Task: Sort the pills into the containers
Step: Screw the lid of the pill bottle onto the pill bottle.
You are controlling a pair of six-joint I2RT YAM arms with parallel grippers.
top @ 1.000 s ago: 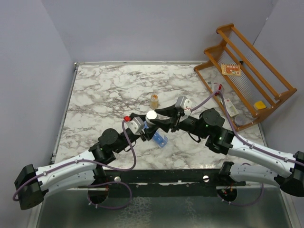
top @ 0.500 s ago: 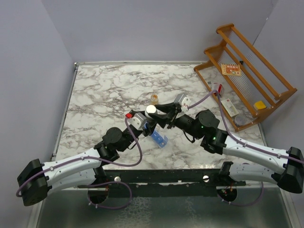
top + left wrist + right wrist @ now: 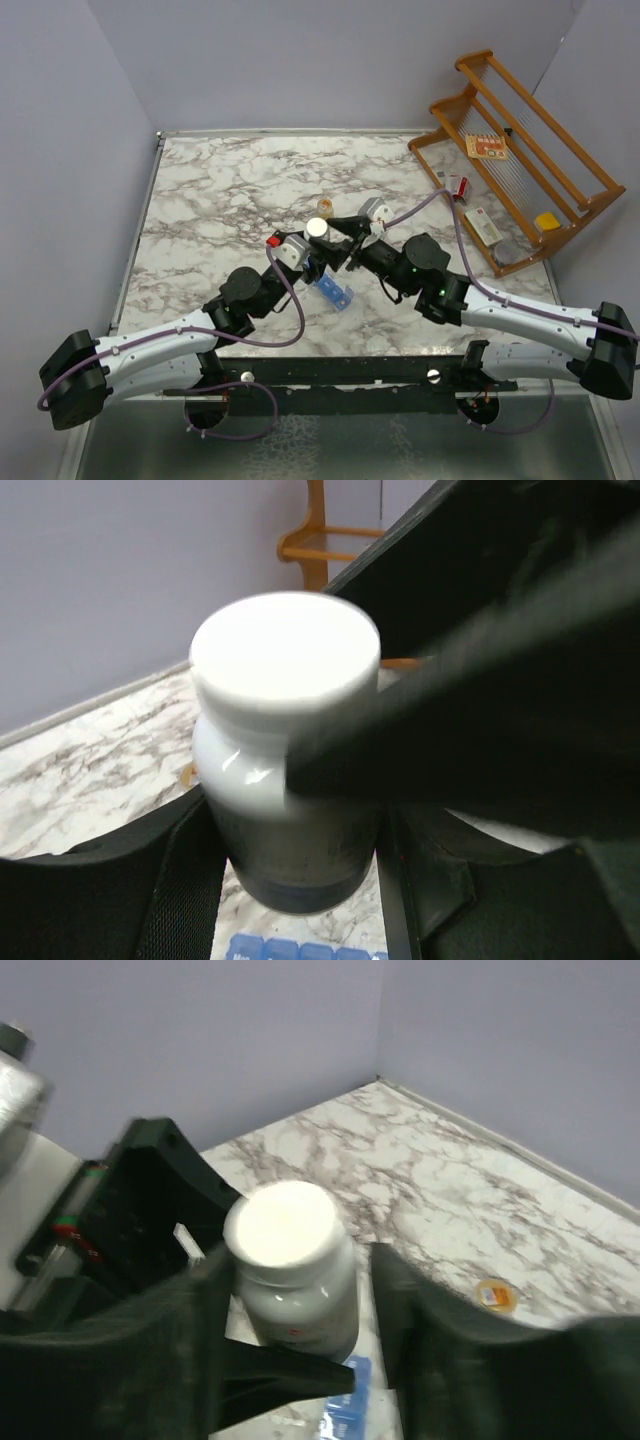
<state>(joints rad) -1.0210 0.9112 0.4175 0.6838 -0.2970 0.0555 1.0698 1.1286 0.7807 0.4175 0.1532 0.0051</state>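
A white bottle with a white cap [image 3: 318, 228] hangs upright above the table, and my left gripper [image 3: 308, 250] is shut on its body. In the left wrist view the bottle [image 3: 285, 730] fills the space between both fingers of the left gripper [image 3: 295, 880]. My right gripper [image 3: 338, 238] reaches in from the right. Its jaws straddle the bottle [image 3: 295, 1260] near the cap, and marble shows between the right finger [image 3: 410, 1310] and the glass. The blue strip of containers [image 3: 335, 292] lies on the marble just below the bottle. No pills are visible.
A small amber bottle [image 3: 325, 207] stands on the marble just behind the two grippers. A wooden rack [image 3: 520, 150] holding small items leans at the far right corner. The table's near edge runs just behind the arm bases.
Both arms have shifted a little away from the bases, carrying the bottle along. The right gripper's jaws have eased slightly wider around the cap.
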